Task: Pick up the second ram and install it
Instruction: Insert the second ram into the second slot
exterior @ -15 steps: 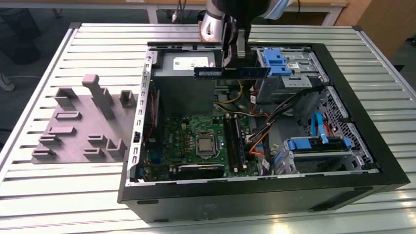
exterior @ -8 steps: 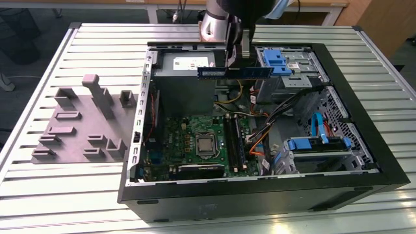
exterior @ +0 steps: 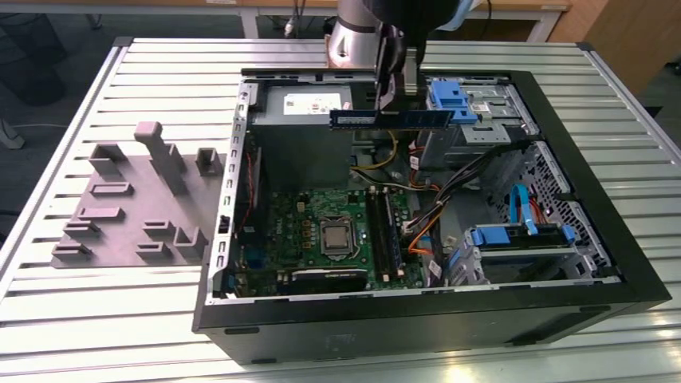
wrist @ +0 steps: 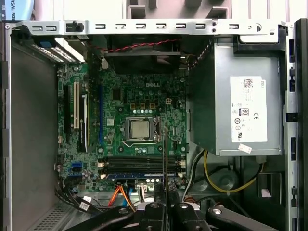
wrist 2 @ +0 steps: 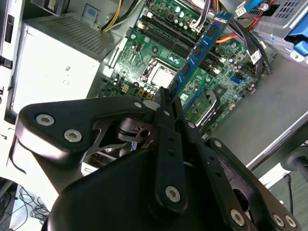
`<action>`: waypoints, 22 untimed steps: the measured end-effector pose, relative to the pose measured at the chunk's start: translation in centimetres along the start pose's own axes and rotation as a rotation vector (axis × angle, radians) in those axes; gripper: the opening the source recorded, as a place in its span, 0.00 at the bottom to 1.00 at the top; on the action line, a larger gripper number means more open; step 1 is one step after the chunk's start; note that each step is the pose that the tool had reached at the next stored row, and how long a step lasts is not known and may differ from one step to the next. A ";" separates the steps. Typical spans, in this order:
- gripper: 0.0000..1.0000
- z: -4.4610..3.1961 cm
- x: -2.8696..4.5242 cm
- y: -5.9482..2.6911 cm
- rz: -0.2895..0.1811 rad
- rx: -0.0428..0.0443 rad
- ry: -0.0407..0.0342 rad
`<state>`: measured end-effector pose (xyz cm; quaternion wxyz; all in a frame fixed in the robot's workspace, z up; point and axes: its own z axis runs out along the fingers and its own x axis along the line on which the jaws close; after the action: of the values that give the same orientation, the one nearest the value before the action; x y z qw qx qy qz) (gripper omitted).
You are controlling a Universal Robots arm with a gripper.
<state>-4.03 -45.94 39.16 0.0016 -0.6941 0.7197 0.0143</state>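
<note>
Second ram (exterior: 359, 119) being pinched by tool (exterior: 395, 110), held level above open case (exterior: 426, 313) in exterior view. First wrist view: stick being seen edge-on, crossing memory slots (wrist: 134, 163). Grey fixture tray (exterior: 127, 209) lying on surface (exterior: 159, 72), well apart.

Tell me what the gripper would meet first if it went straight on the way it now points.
Likely the memory slots on the motherboard, with the held second ram touching first; depth is unclear.

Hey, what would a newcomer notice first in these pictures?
The gripper holds the second ram in the air above the open computer case. Below it lies the green motherboard, and a grey fixture tray sits beside the case at the exterior view's left.
</note>
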 end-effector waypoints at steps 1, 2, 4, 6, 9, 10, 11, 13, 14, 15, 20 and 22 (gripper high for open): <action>0.14 0.00 0.00 -0.08 0.000 0.0000 0.0000; 0.14 0.00 -0.01 -0.17 0.000 0.0000 -0.0001; 0.14 0.00 -0.01 -0.25 0.000 0.0001 -0.0001; 0.14 0.00 -0.01 -0.22 0.000 0.0000 -0.0001; 0.14 0.00 0.00 0.08 0.000 0.0000 0.0000; 0.14 0.00 0.00 0.09 0.000 0.0000 0.0000; 0.14 0.01 0.00 0.10 0.000 0.0000 0.0000; 0.14 0.01 0.00 0.14 0.000 0.0000 0.0000; 0.14 0.01 0.01 0.21 0.000 0.0000 0.0000; 0.14 0.01 0.01 0.27 0.000 0.0001 -0.0001; 0.14 0.01 0.01 0.35 0.000 0.0000 -0.0001; 0.14 0.01 0.01 0.37 0.000 0.0000 0.0000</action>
<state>-4.40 -45.94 39.16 0.0017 -0.6941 0.7197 0.0143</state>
